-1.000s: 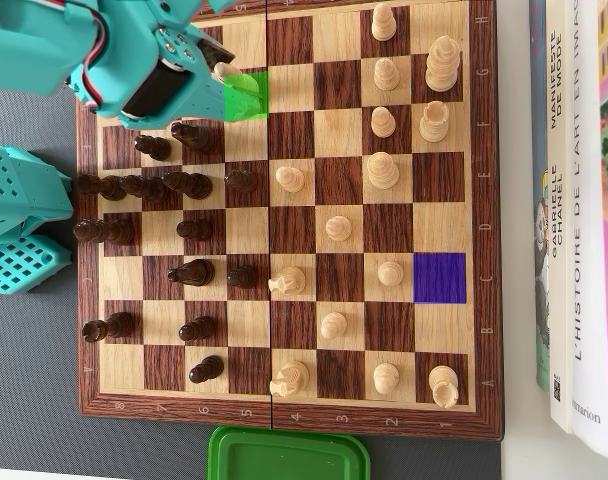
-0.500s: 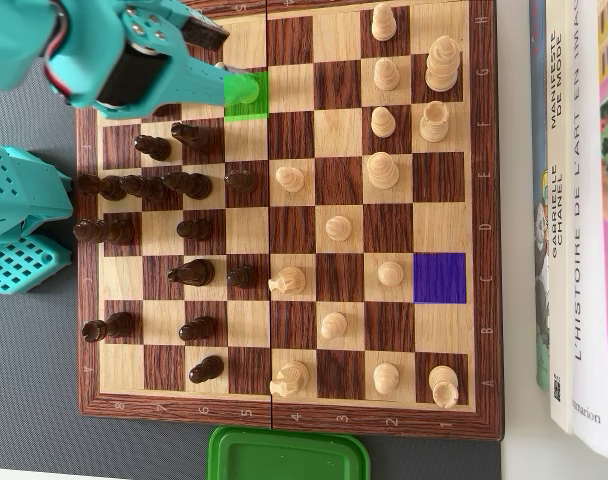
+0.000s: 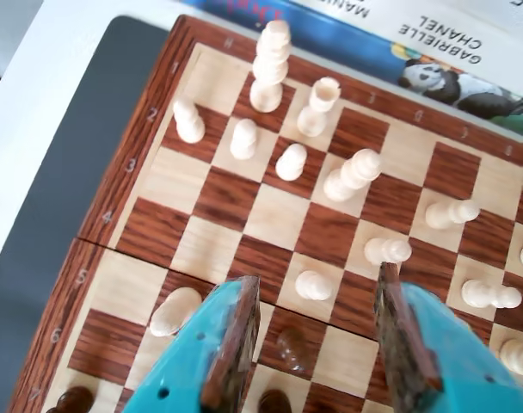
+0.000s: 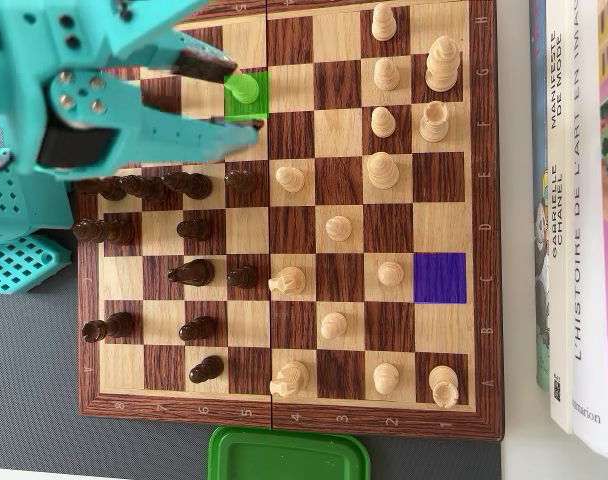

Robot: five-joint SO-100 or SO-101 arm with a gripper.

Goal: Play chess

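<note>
Wrist view: looks down across the wooden chessboard from between two teal fingers tipped with dark brown pads, spread wide with nothing between them. Gripper hangs above the board's near squares. Just left of the left finger, a light pawn on a dark square, standing upright. Between the fingers, further out, another light pawn. Beyond, a tall light piece and a rook near the far edge, with pawns beside them. Books along the far side of the board, one with a panda on its cover.

Overhead view: teal arm reaches in from the upper left over the board, covering the dark pieces of the top rows. Gripper with jaws apart, one finger above and one below the green-marked square. On that square, the light pawn, free of both fingers. Blue-marked square at the right, bare. Dark pieces ranged on the left half, light pieces on the right half. Green lid or tray below the board's lower edge. Books lying right of the board.
</note>
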